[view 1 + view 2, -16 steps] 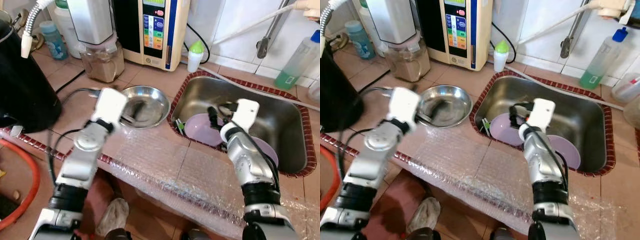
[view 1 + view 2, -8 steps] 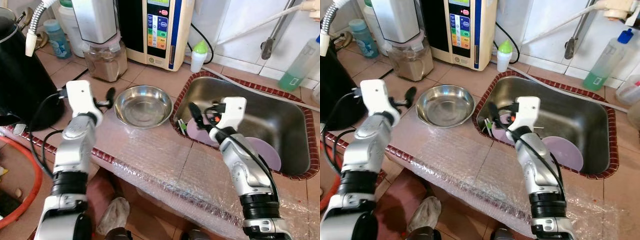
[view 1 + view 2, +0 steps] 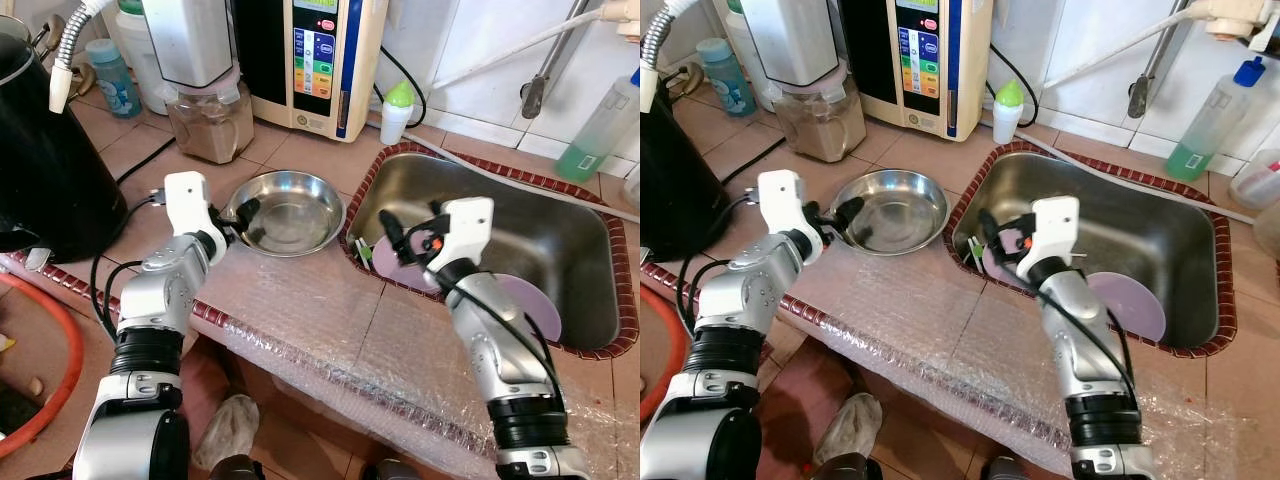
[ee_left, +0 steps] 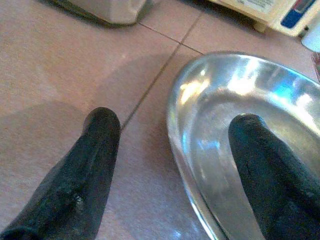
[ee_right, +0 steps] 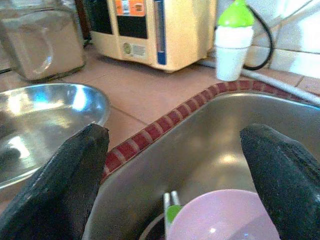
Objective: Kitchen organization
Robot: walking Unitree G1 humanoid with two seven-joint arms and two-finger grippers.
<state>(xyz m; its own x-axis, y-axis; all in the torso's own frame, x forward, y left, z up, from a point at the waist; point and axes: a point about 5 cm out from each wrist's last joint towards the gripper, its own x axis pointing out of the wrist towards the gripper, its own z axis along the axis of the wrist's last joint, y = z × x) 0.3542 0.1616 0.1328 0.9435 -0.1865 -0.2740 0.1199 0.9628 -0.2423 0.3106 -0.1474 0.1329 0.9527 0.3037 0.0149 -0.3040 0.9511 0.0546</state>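
Tiled counter (image 3: 300, 160) under me, and I had just swung my left gripper (image 3: 240, 215) back from the kettle side to the bowl (image 3: 290, 210), its spread fingers now straddling the near rim, so I judged the bowl's pickup was on. My right gripper (image 3: 395, 240), fingers wide apart and empty, had edged over the sink (image 3: 560, 240), poised above the plate (image 5: 225, 215).

Bare counter tiles (image 3: 300, 155) behind the steel bowl (image 3: 290, 210) give passage; the blender (image 3: 205, 115) crowds the left.
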